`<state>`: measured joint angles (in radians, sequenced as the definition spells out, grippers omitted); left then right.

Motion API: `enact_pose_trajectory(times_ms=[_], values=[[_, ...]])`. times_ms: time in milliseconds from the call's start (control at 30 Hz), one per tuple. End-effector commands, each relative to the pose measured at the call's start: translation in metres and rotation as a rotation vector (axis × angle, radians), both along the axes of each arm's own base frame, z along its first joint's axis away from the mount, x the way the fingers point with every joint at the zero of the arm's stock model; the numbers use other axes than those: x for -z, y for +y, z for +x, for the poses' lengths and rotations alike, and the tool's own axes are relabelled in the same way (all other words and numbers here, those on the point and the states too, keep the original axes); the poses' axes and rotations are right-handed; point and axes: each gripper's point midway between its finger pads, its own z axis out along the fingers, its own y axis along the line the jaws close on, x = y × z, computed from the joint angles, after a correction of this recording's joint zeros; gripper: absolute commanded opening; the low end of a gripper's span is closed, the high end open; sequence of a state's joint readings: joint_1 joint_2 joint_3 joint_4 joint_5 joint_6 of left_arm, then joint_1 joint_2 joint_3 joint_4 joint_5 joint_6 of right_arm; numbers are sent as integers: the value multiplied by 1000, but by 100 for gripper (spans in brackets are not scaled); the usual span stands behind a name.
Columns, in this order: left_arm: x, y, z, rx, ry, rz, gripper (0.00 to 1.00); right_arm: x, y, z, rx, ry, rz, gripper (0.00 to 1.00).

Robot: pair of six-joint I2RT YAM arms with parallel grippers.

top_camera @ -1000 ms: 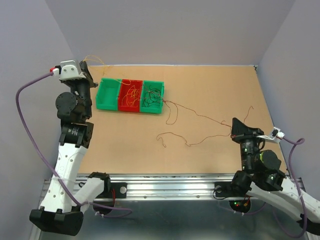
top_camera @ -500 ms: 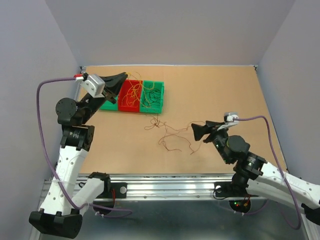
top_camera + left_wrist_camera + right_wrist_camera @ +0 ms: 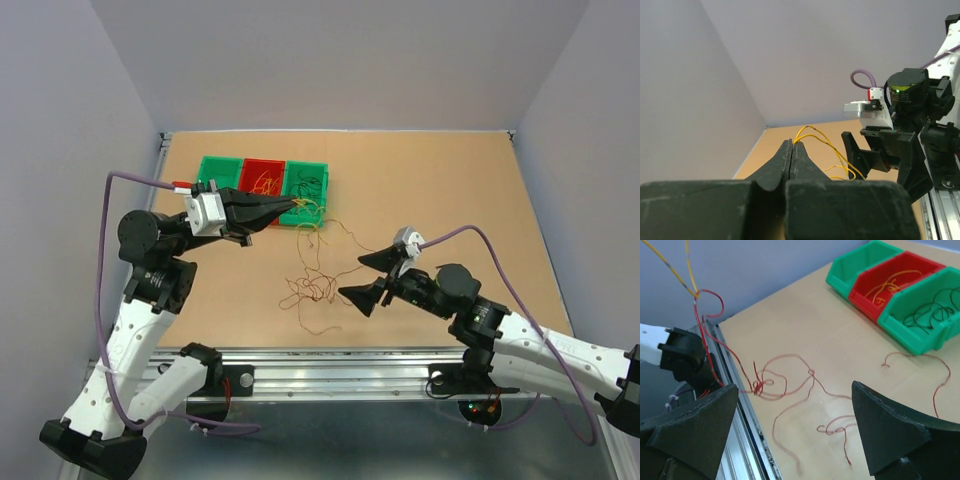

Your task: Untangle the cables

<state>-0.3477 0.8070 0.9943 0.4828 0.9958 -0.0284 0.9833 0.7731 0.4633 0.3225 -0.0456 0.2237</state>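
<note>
L gripper pinches yellow cables aloft; R gripper, fingers spread, faces red tangle just left, nearer it.

left gripper closed on a yellow cable near the bins; right gripper gaping beside red cables on table.

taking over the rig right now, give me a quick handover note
Left gripper: shut on a yellow wire, lifted near the bins.
Right gripper: open, holding nothing, over the table.
Wires: red wires lie tangled on the table, one strand hanging from the yellow wire. Orange wires are in the red bin, dark green wires in the right green bin.
Done: some wires binned.
Left: separate yellow from red, probably bin both.
</note>
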Motion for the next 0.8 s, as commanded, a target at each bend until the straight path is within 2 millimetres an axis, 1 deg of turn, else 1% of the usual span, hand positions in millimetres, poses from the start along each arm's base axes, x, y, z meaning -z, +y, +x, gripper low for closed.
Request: enact_pose_trajectory(times_ms=[0, 200, 333, 500, 600, 633, 667, 767], values=[[-2, -9, -10, 62, -19, -4, 0, -63, 9, -23, -143, -158, 149, 100], [6, -20, 0, 74, 18, 0, 0, -67, 15, -35, -218, -166, 166, 98], [7, -22, 5, 68, 27, -4, 0, -65, 21, -39, -258, -161, 158, 96], [7, -24, 3, 74, 29, -4, 0, -65, 25, -37, -255, -152, 154, 95], [8, -25, 3, 78, 32, -2, 0, -64, 28, -31, -234, -142, 146, 86], [8, -25, 2, 82, 33, -1, 0, -63, 29, -29, -225, -138, 143, 81], [9, -26, 2, 86, 35, 1, 0, -65, 29, -28, -223, -140, 144, 81], [11, -29, 4, 92, 43, 5, 0, -65, 32, -26, -219, -135, 140, 73]])
